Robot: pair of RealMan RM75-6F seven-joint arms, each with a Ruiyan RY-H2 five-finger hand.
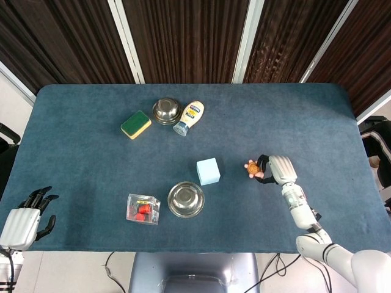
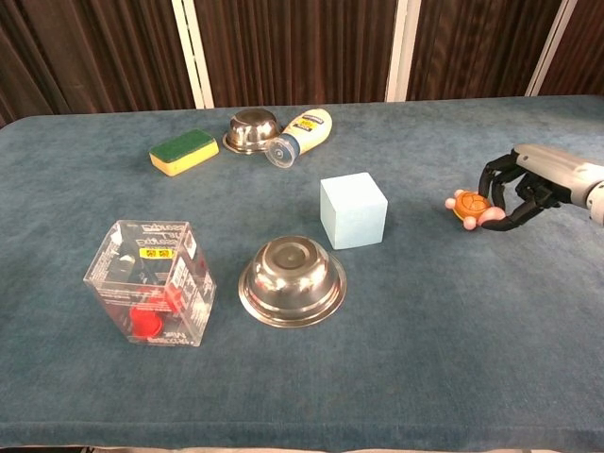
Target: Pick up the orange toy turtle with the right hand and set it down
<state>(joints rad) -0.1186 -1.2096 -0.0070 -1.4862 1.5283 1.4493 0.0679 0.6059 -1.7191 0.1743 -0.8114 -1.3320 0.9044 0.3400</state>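
The orange toy turtle [image 1: 252,169] [image 2: 469,206] with pink feet lies right of the table's centre, beside the light blue cube. My right hand [image 1: 278,169] [image 2: 528,184] reaches in from the right, and its dark fingers curl over and under the turtle, gripping it. I cannot tell whether the turtle still touches the cloth. My left hand [image 1: 24,217] hangs off the table's near left corner, fingers apart, holding nothing; only the head view shows it.
A light blue cube [image 2: 353,209] stands left of the turtle. An upturned steel bowl [image 2: 293,280] and a clear box with red pieces [image 2: 151,283] sit nearer the front. At the back are a sponge [image 2: 183,151], a second steel bowl [image 2: 253,129] and a mayonnaise bottle [image 2: 300,135].
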